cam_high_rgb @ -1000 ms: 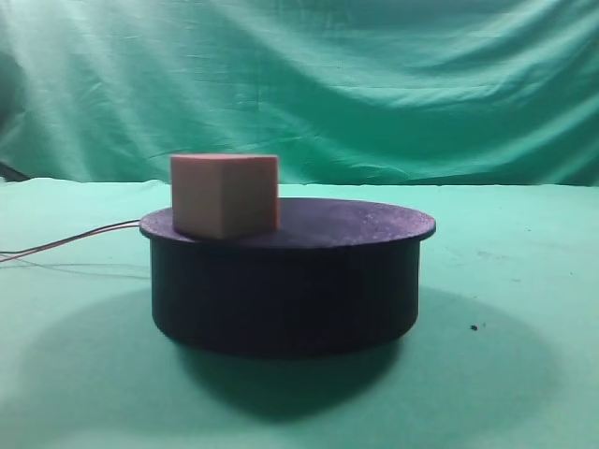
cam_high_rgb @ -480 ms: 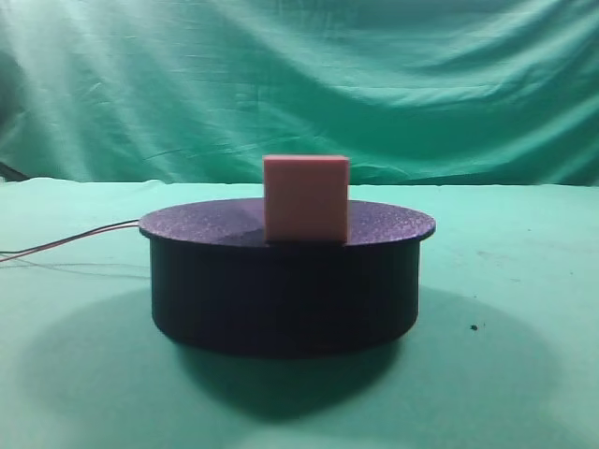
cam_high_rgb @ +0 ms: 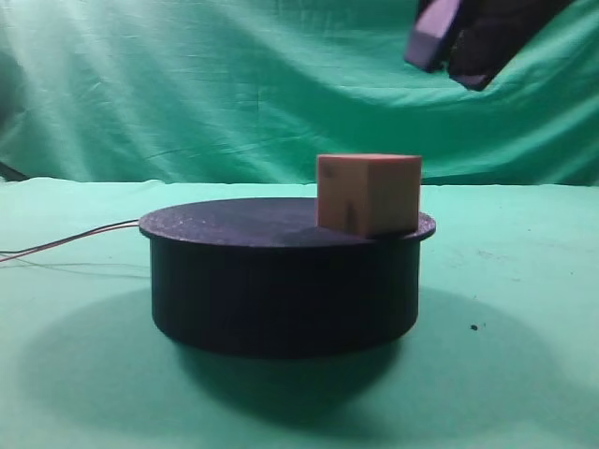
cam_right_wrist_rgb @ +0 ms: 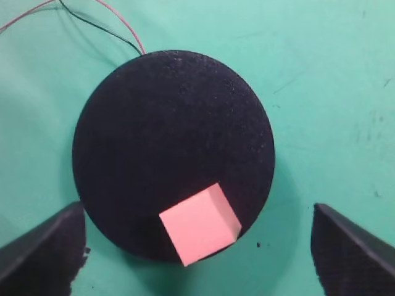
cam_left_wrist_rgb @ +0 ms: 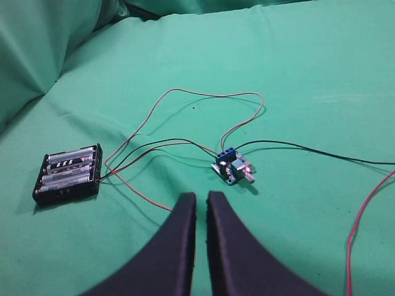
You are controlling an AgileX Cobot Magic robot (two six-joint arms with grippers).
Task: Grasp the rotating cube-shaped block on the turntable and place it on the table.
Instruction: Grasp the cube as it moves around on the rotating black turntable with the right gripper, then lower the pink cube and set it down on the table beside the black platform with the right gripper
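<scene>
Carried round by the turntable (cam_high_rgb: 281,281) since the earlier frames: the block (cam_high_rgb: 368,194), from the disc's left edge, through the middle, to the right edge in the high view. Also new at the top right of that view: the right gripper (cam_high_rgb: 468,37), dark and partly cut off by the frame, above the block and slightly to the right of it, well clear of it.

Left to right, then. Left gripper (cam_left_wrist_rgb: 200,213) low over the table (cam_left_wrist_rgb: 321,74), its two black fingers pressed nearly together with only a thin slit between, holding nothing. Ahead of its tips and to their left, a black battery box (cam_left_wrist_rgb: 68,174) with cells showing. Just ahead and slightly right of the tips, a small blue circuit board (cam_left_wrist_rgb: 233,168). Red and black wires (cam_left_wrist_rgb: 185,95) looping between box and board, more running off to the right.

From the right wrist view: right gripper spread wide, one fingertip (cam_right_wrist_rgb: 43,246) at the lower left corner, the other at the lower right, nothing between them in contact. Turntable directly below, centred between the fingers. Block on the disc's near rim, below the gap between the fingers, turned at an angle, touching neither finger. Wires leaving the disc at its far left side.
</scene>
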